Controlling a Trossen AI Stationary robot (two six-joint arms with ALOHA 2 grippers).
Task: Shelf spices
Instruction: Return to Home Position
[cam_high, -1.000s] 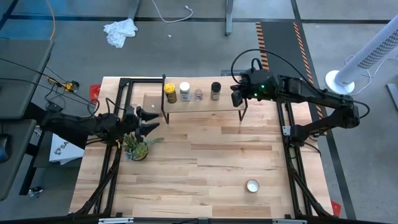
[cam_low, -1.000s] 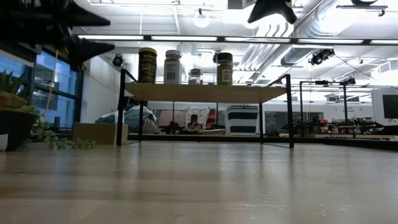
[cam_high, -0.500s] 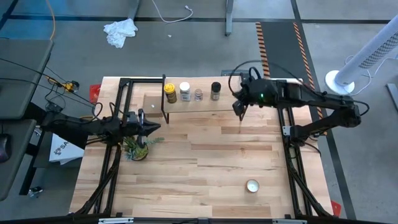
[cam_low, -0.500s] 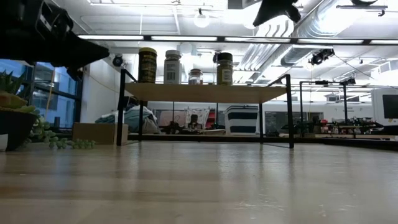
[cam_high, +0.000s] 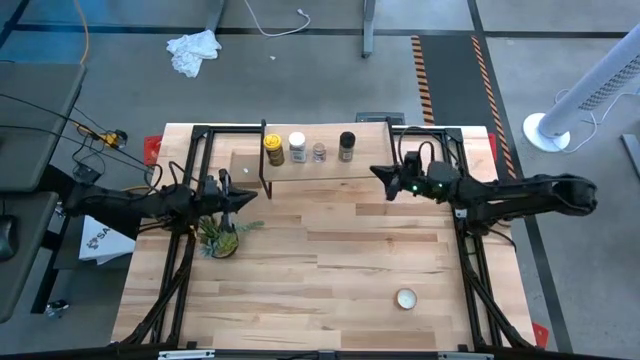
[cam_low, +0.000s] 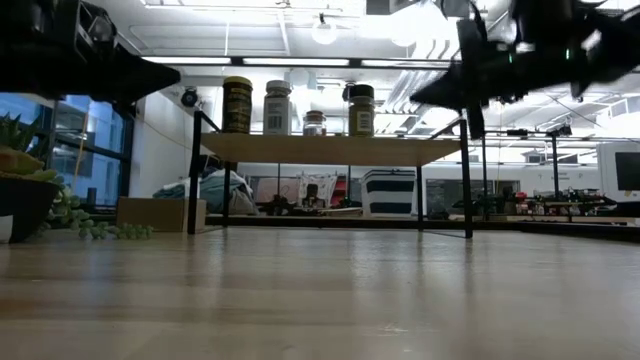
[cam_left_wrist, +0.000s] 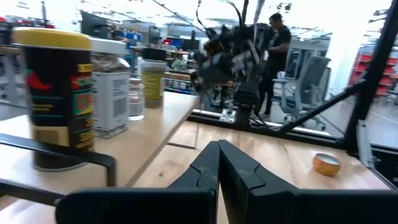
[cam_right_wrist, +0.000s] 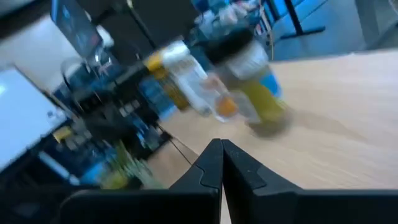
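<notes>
Light wood plank of shelf (cam_high: 330, 172) seen carrying all four jars in row: mustard-yellow jar (cam_high: 273, 149), white-capped jar (cam_high: 297, 147), tiny pinkish jar (cam_high: 319, 152), black-capped jar (cam_high: 347, 146). Jars judged light, rigid, smooth-sided, possibly breakable; best gripped mid-body, under cap. Left gripper (cam_high: 252, 198) clenched, empty, off shelf's one end; right gripper (cam_high: 375, 172) clenched, empty, by other end. Labels not readable; pinkish jar's contents not made out.
</notes>
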